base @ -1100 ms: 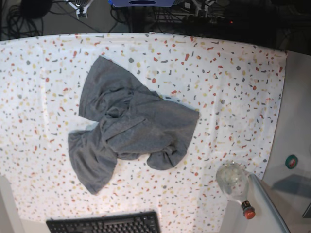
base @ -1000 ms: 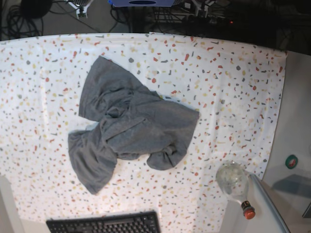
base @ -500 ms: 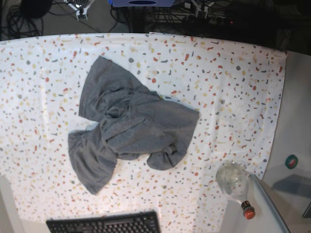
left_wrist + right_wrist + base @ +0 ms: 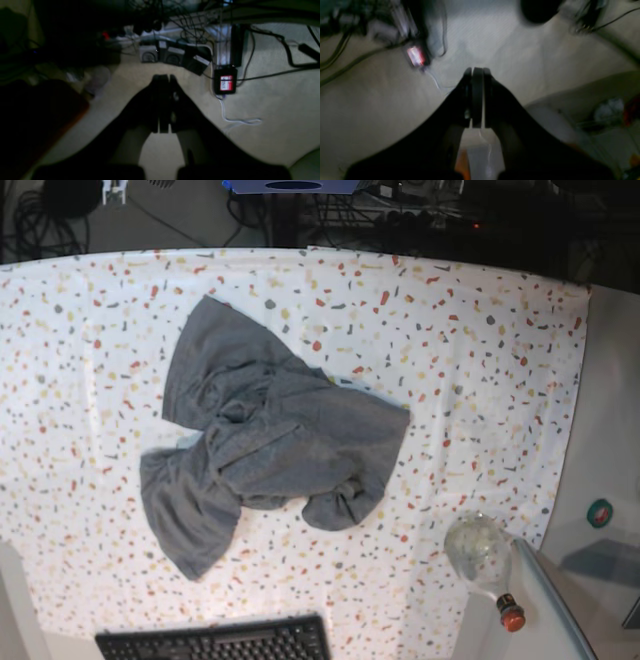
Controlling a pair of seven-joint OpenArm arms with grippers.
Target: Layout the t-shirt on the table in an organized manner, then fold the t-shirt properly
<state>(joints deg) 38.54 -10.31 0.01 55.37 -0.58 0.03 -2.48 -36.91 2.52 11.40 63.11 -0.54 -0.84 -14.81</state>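
Since both tools hang off the cloth, right gripper (image 4: 477, 71): narrow, fingers together, nothing visible between them; beyond the table's 12 o'clock edge, toward 11 in the base view.
Left gripper (image 4: 163, 77): narrow, tips brought together, nothing visible between them; its wrist view shows floor and cables, no garment.
Bearing, right gripper to garment: about 5 o'clock, clock read on the base view with 12 at the top.
Nearer arm: the right, by judgement, its closest target being the 11 o'clock corner of the cloth.
T-shirt (image 4: 290, 440): heather-grey, one piece, crumpled; lying on the table left of centre, touched by neither gripper.
Long axis: no clean one; the thick middle runs roughly 9 to 3 o'clock, with flaps out at 11 and 7, a corner at 3, a rounded fold at 5.
Table (image 4: 500, 390): white cloth, flecked red, yellow and grey.
Keyboard (image 4: 220, 642): black, at the 6 o'clock edge, apart from the shirt.
Bottle (image 4: 478, 550): clear, red-capped, at 4 o'clock from the shirt, well apart.
Stage: layout, judged unbegun or barely begun; no fold made.
Coming move: likely opening, then reaching toward 5 o'clock for the 11 o'clock corner; pinching several layers would drag the bundle.
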